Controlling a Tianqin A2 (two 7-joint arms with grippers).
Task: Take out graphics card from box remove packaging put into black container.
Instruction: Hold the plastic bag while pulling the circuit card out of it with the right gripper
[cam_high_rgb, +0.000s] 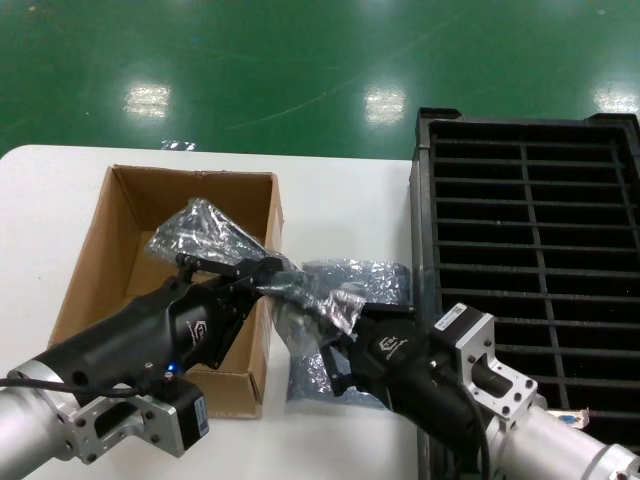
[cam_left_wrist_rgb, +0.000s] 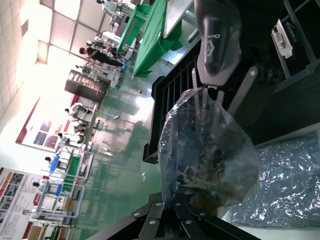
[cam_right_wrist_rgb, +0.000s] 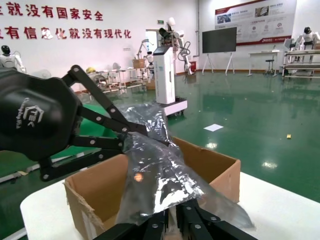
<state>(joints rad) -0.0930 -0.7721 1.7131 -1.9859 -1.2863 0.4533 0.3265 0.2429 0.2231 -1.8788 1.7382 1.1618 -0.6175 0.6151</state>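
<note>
Two claws share one bag in the head view: the left claw (cam_high_rgb: 262, 278) and the right claw (cam_high_rgb: 335, 335) are each clamped on the crinkled packaging (cam_high_rgb: 215, 235), held at centre frame over the right edge of the box (cam_high_rgb: 120, 260). The black container (cam_high_rgb: 530, 250) fills the right side; a flatter bag (cam_high_rgb: 365, 280) lies on the bench (cam_high_rgb: 340, 190). Pulling apart slowly should open the bag without tearing.

Left wrist view: no graphics card shows inside the plastic. No legible label.

Right wrist view: red Chinese wall lettering at upper left reads partly "国家安全"; the claw housing logo is unreadable.
</note>
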